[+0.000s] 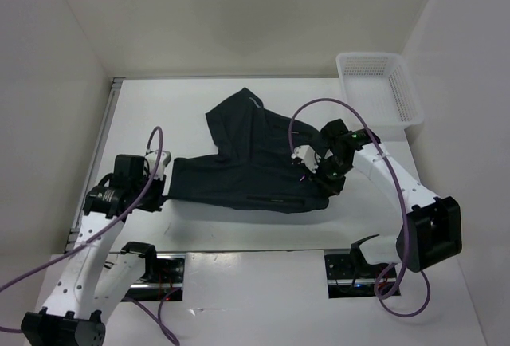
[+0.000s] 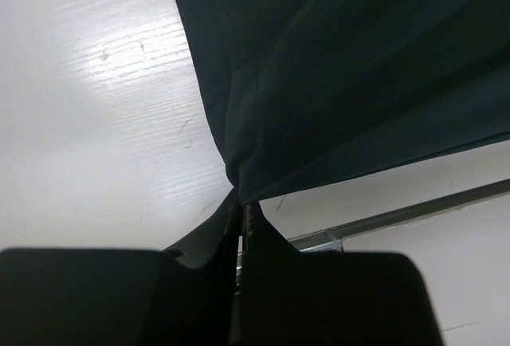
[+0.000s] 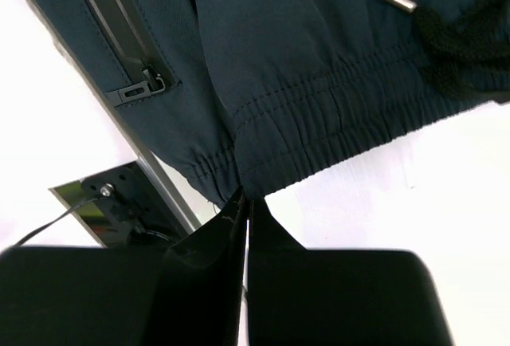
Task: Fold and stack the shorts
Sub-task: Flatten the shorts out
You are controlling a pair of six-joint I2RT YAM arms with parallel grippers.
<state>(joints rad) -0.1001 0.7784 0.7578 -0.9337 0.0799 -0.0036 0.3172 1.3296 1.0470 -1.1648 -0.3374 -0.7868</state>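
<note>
the black, soft fabric shorts (image 1: 247, 174) lie across the middle of the white surface (image 1: 239, 230), drawn out in a band whose long axis runs side to side, from one arm to the other; one wide leg is thrown off that axis towards the far edge and sits bunched there

at the left end of the band the left tool (image 1: 162, 190) is pressed together on the edge of the cloth, and in its wrist view the fabric fans away from the pinch in taut folds

at the right end the right tool (image 1: 323, 177) pinches the gathered waistband (image 3: 335, 123) at its lower rim, with the black drawstring (image 3: 462, 51) off to one side of the pinch and the zipped pocket (image 3: 119, 43) to the other

so each arm holds its own end, neither is nearer than the other, and the cloth spans the gap between them

the coming move seems to turn on that side-to-side axis: both arms will most likely lay the held edge down towards the near side and let go, while the stray leg at the back needs bringing into line or it will end up crooked in the fold

the white plastic mesh basket (image 1: 382, 83) stands at the far right corner, well apart from the cloth, beyond the right arm
</note>
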